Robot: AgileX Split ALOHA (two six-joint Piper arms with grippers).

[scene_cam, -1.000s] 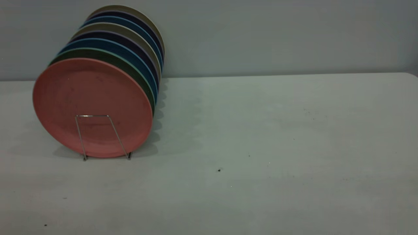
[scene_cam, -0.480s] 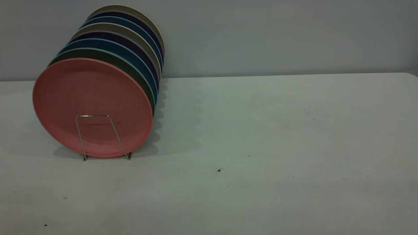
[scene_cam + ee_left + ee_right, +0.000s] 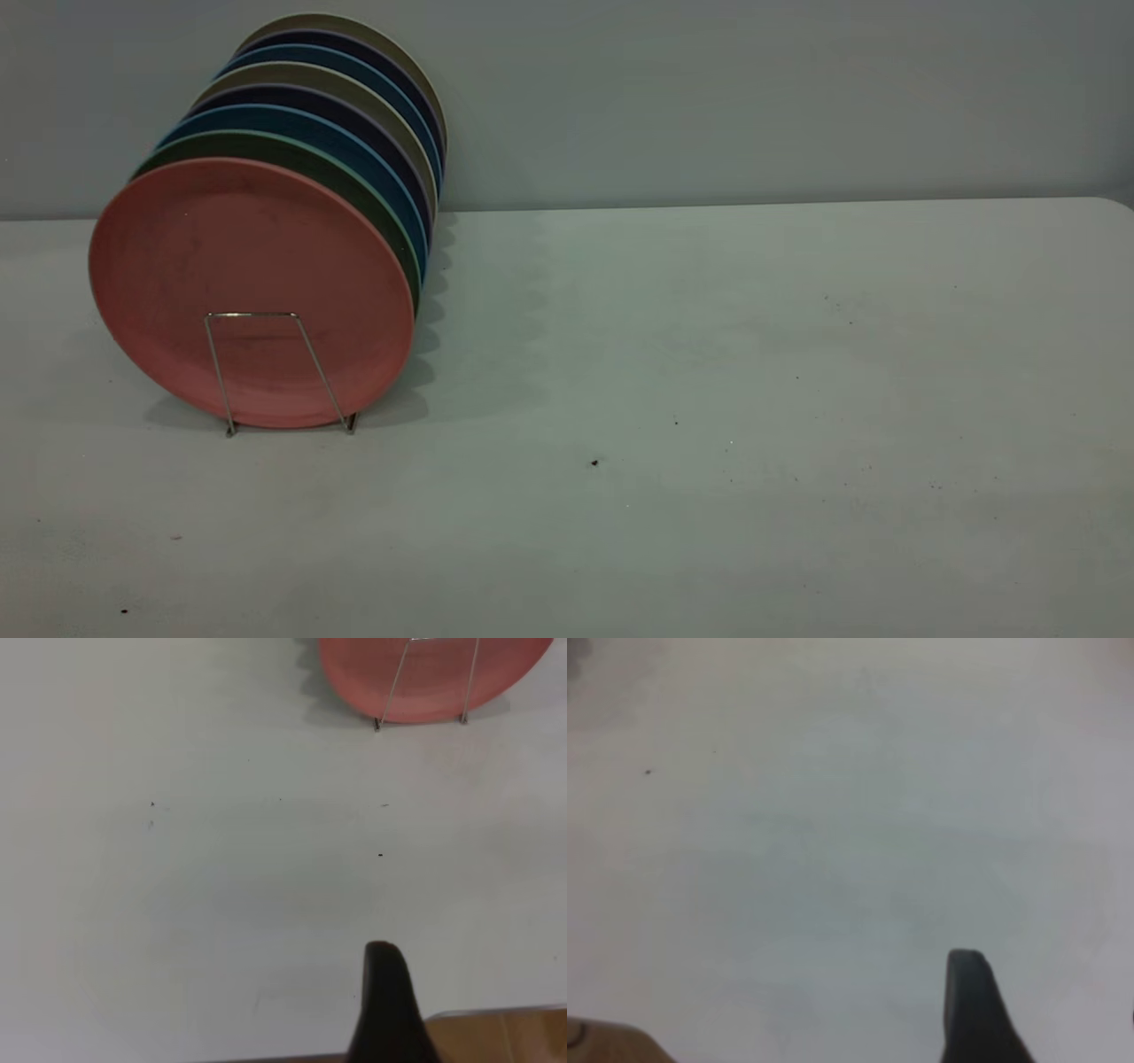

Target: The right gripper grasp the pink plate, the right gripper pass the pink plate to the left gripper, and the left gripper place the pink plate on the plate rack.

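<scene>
The pink plate [image 3: 248,266] stands upright in the front slot of the plate rack [image 3: 219,372], behind its front wire loop. It also shows in the left wrist view [image 3: 434,682], with the rack's wire [image 3: 391,691] in front of it. Neither arm appears in the exterior view. My left gripper [image 3: 474,992] is open and empty over the table's near edge, far from the plate; one black finger [image 3: 385,1001] shows. My right gripper [image 3: 1050,997] is open and empty above bare table; one finger [image 3: 970,1010] shows.
Several other plates stand in the rack behind the pink one: a green plate [image 3: 354,182], blue, dark and beige ones. The grey table [image 3: 709,399] runs to the right, with a wall behind. A wooden surface [image 3: 505,1036] lies past the table's edge.
</scene>
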